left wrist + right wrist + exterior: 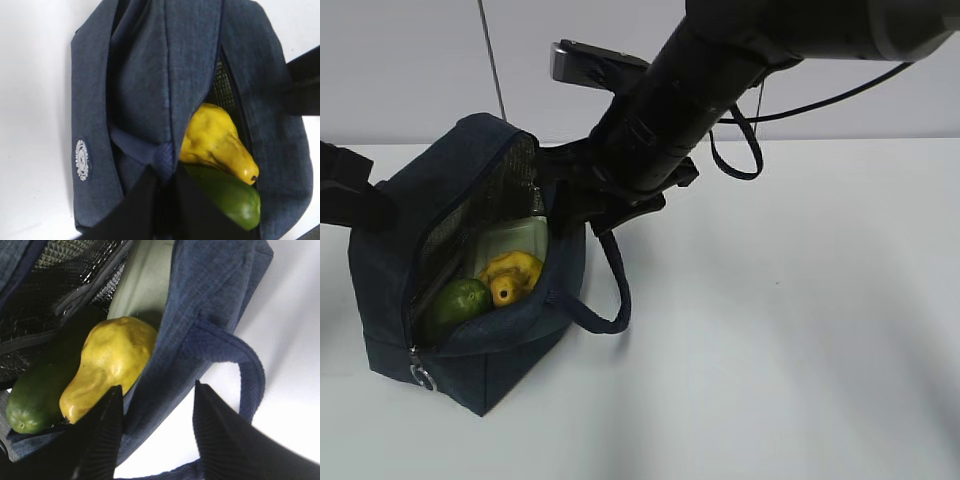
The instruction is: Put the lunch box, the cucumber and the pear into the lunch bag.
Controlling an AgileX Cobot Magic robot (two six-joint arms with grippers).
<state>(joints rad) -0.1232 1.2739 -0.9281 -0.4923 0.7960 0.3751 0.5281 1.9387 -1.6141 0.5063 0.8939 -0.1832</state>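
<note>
Inside the navy lunch bag [390, 270] lies a blotchy yellow pear [112, 357] — left jaws pinch fabric, right jaws gape.

From where I sit the light is even and soft, coming from above — the white tabletop [800, 330] reads bright, nearly washed out toward its right edge. Broad, faint shadows fan across it near the front edge, and a darker one sits under the lunch bag [400, 270]. Inside the bag the foil lining [65, 295] throws small glints. The exterior view is fairly sharp; the big arm [720, 70] up close is soft. Both wrist views blur at the bottom — dark fingers [102, 440] out of focus — and the pear [110, 360] looks slightly overexposed.
</note>
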